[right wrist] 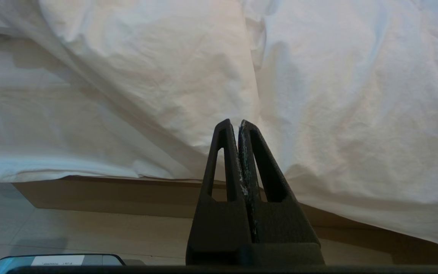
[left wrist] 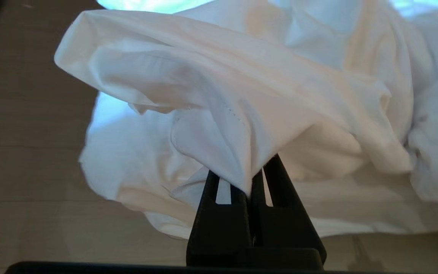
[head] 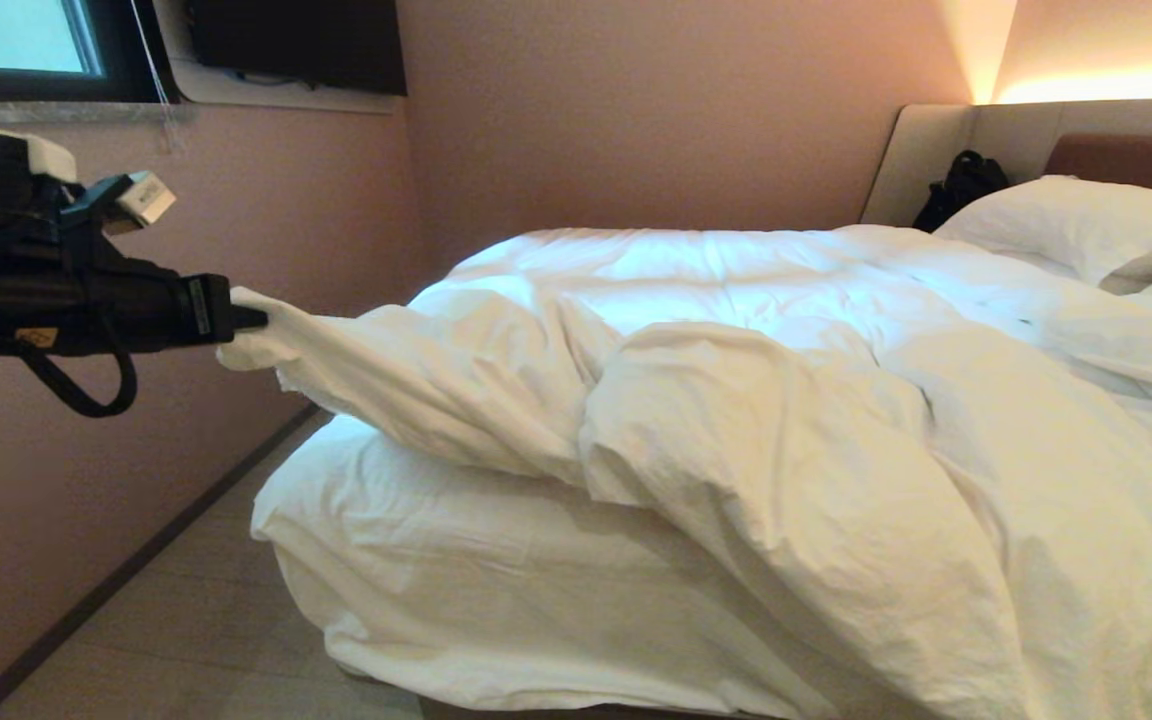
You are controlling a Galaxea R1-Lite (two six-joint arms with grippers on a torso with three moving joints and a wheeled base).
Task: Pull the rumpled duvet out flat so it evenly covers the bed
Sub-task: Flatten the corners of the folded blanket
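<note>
Item: puffy white wrinkled cotton duvet (head: 736, 400), heaped centre frame on the low white-sheeted bed (head: 456, 600). Black left gripper (head: 254, 318), left of frame, pinches its corner; the bulk trails rightward from there. Right gripper (right wrist: 239, 123), pressed together, holds nothing.

The left gripper (left wrist: 255, 179) is pinching a bunched corner of the white duvet (left wrist: 242, 95), which is hanging rumpled above the wooden floor (left wrist: 29, 152).
</note>
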